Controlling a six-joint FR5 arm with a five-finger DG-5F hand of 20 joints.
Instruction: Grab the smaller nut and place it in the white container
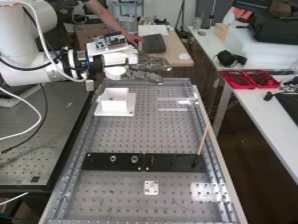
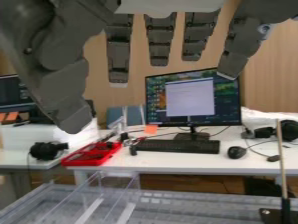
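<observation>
Over the bench's far end in the high view, my dark grey robotic hand [image 1: 149, 65] hangs released, beyond a square, box-shaped white container [image 1: 114, 106]. A large round metal nut [image 1: 113, 159] and a smaller metal nut [image 1: 134, 159] stand on a flat black bar [image 1: 176, 162]. From the wrist, my straight fingers [image 2: 159, 42] face a black-framed monitor [image 2: 189, 100] and a red tray [image 2: 86, 159].

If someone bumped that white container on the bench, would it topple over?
Probably not: the white container has a flat base wider than its walls, so a push would more likely slide it, unless it's fastened. Its thin walls suggest it may be light for its size.
</observation>
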